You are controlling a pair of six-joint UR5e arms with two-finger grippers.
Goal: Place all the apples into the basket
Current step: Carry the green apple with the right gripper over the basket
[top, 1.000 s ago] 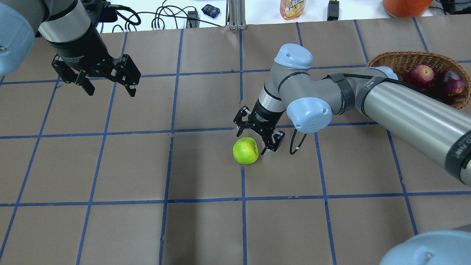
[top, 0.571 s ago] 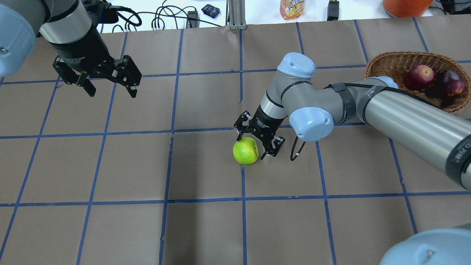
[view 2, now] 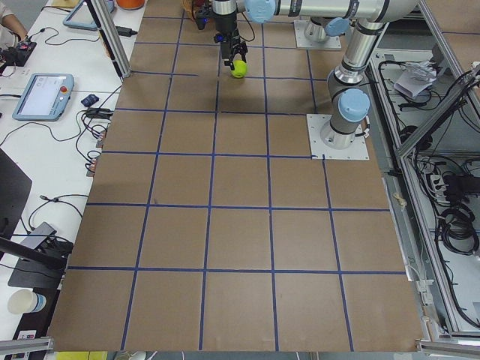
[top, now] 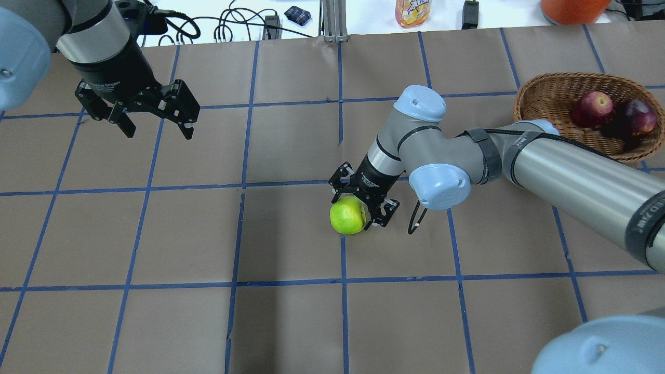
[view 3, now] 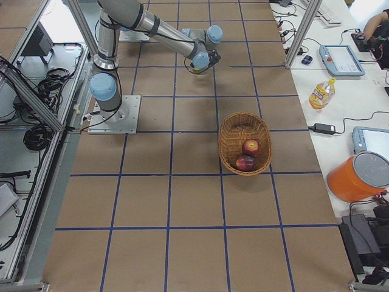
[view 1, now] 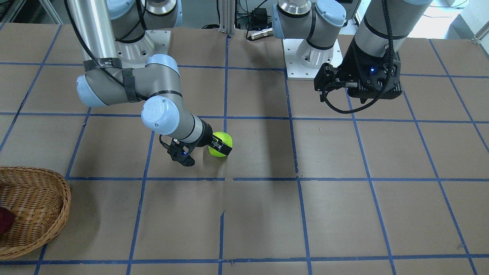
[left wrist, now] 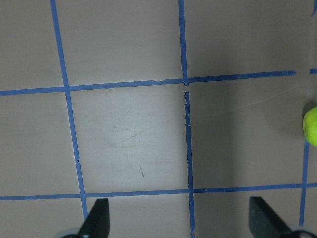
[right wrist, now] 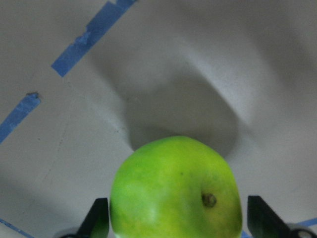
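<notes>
Two apples, the red apple and maroon apple, lie in the basket; the green apple rests on the surface well apart from the basket, straddled by the right gripper, jaws spread, unclamped. The left gripper hangs released and empty, farther still from the basket; nothing stands between green apple and basket, so by judgement only its rim needs clearing.

No text legible (all blurred).
</notes>
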